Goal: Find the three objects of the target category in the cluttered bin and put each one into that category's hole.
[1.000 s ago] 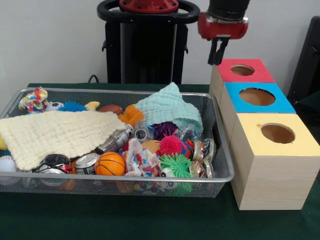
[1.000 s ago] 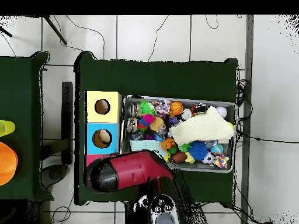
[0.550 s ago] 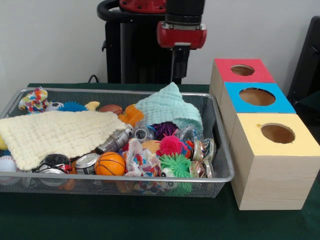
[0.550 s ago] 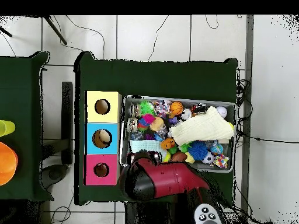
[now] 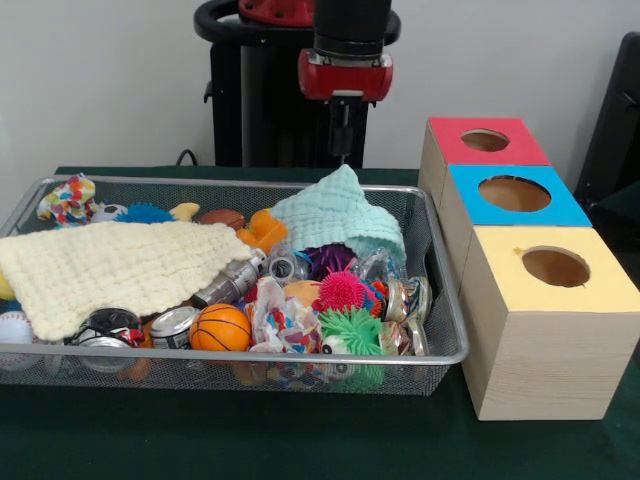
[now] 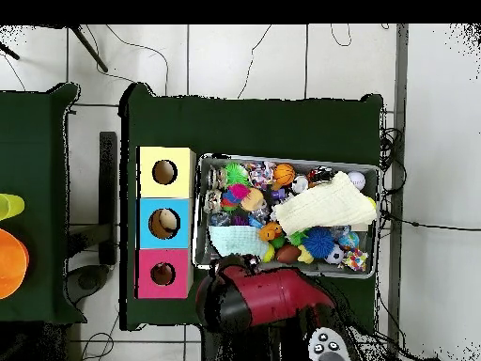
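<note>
A wire mesh bin [image 5: 447, 318] [image 6: 196, 216] holds a heap of toys: a small basketball [image 5: 220, 328], a pink spiky ball [image 5: 342, 290], a green spiky ball [image 5: 350, 331], metal cans [image 5: 172, 322] and a baseball [image 5: 12, 328]. A pale yellow cloth [image 5: 110, 265] [image 6: 324, 205] and a mint cloth [image 5: 335, 215] [image 6: 235, 240] cover part of the heap. My gripper [image 5: 340, 140] hangs above the bin's far edge, just over the mint cloth, with nothing seen in it. In the overhead view the red arm [image 6: 268, 301] hides it.
Three wooden boxes with round holes stand in a row beside the bin: red top [image 5: 452, 150] [image 6: 148, 274], blue top [image 5: 470, 200] [image 6: 147, 223], yellow top [image 5: 600, 285] [image 6: 147, 172]. Something pale lies inside the blue box's hole in the overhead view. Orange and yellow cups [image 6: 7, 254] sit on a separate table.
My gripper has swung away from above the red box across to the bin's far edge over the mint cloth. The bin's contents have not moved.
</note>
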Robot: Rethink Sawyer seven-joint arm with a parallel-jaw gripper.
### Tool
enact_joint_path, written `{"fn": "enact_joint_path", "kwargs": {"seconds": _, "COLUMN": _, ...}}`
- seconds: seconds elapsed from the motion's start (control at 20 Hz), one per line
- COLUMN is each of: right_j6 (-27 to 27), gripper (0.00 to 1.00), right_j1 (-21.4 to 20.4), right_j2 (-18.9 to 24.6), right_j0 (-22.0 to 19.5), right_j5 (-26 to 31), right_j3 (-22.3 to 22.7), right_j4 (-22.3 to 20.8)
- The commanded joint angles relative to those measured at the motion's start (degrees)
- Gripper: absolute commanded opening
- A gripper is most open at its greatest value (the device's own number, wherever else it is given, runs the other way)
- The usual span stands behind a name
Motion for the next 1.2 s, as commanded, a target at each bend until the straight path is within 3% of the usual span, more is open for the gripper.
{"fn": "enact_joint_path", "kwargs": {"seconds": 0.05, "right_j6": 2.66, "gripper": 0.00, "right_j1": 5.05, "right_j2": -2.18, "right_j0": 3.43, "right_j5": 0.60, "right_j3": -5.90, "right_j4": -5.86}}
{"fn": "enact_joint_path", "kwargs": {"seconds": 0.2, "right_j6": 0.92, "gripper": 0.00, "right_j1": 5.25, "right_j2": 0.17, "right_j0": 0.96, "right_j5": -1.28, "right_j3": -5.29, "right_j4": -6.40}}
{"fn": "enact_joint_path", "kwargs": {"seconds": 0.35, "right_j6": -4.44, "gripper": 0.00, "right_j1": 2.59, "right_j2": 7.73, "right_j0": -4.90, "right_j5": 2.90, "right_j3": -3.14, "right_j4": -3.54}}
{"fn": "enact_joint_path", "kwargs": {"seconds": 0.7, "right_j6": -13.85, "gripper": 0.00, "right_j1": 1.45, "right_j2": 17.74, "right_j0": -16.69, "right_j5": 8.60, "right_j3": -3.43, "right_j4": -4.17}}
{"fn": "enact_joint_path", "kwargs": {"seconds": 0.95, "right_j6": -16.64, "gripper": 0.00, "right_j1": 0.93, "right_j2": 21.79, "right_j0": -21.27, "right_j5": 11.74, "right_j3": -4.84, "right_j4": -5.34}}
{"fn": "enact_joint_path", "kwargs": {"seconds": 1.2, "right_j6": -11.33, "gripper": 0.00, "right_j1": 0.32, "right_j2": 19.00, "right_j0": -18.15, "right_j5": 8.92, "right_j3": -6.19, "right_j4": -10.81}}
